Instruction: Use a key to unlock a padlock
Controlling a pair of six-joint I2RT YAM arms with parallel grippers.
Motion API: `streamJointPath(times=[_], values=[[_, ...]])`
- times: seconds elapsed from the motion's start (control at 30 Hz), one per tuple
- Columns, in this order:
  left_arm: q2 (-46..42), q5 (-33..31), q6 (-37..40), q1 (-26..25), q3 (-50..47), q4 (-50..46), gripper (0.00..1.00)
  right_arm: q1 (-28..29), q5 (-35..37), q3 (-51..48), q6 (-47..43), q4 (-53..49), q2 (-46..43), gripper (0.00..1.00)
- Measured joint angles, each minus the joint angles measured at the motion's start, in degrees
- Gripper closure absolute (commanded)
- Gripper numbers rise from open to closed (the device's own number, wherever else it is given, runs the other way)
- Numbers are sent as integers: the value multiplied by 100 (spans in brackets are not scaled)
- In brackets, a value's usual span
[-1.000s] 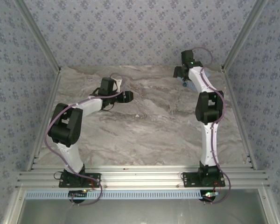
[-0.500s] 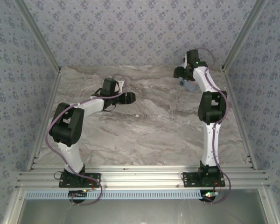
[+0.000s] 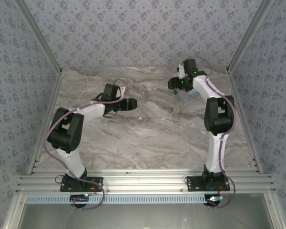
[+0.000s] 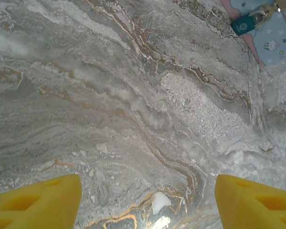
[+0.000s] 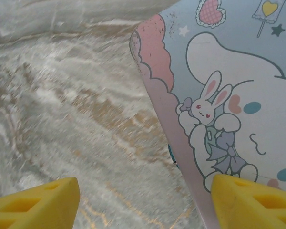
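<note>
Finding 1, tools. The left tool (image 4: 148,183) stands with its fingers spread wide over bare marble bench (image 4: 109,95) and nothing between them. The right tool (image 5: 145,183) is equally wide open and empty. It hangs above the rounded corner of the pale blue cartoon tin (image 5: 229,95), whose edge runs toward its right finger.

Finding 2, task item. The padlock (image 4: 242,24) lies at the pink-bordered edge of the tin, near the far right of the bench and well apart from the left tool. It is very small, with a teal-blue, squarish body. A silvery-gold metal piece (image 4: 266,9) sits at its upper end. I cannot tell whether that is the shackle, a key or a ring.

Assessment. The step in hand appears to be shifting the tin toward the left tool; no grasp has been made.

Recommendations:
- Identify the key positively before either tool closes.
- Bring the left tool in low and centred on the lock body, narrowing the fingers beforehand, since the body is far smaller than the present opening.
- Let the right tool steady the tin so the lock does not slide.
</note>
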Motion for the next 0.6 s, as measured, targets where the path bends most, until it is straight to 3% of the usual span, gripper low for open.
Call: streamJointPath(times=[0.07, 0.13, 0.2, 0.6], values=[[-111, 0, -44, 0, -72, -17, 27, 127, -31, -302, -50, 103, -192, 26], [-227, -2, -72, 0, -146, -35, 40, 254, -57, -566, -74, 173, -367, 26], [-358, -7, -105, 0, -223, -59, 34, 411, -59, -857, -79, 275, -560, 27], [-1506, -341, -107, 0, -833, -546, 30, 1902, 131, -2131, 42, 531, -1510, 27]])
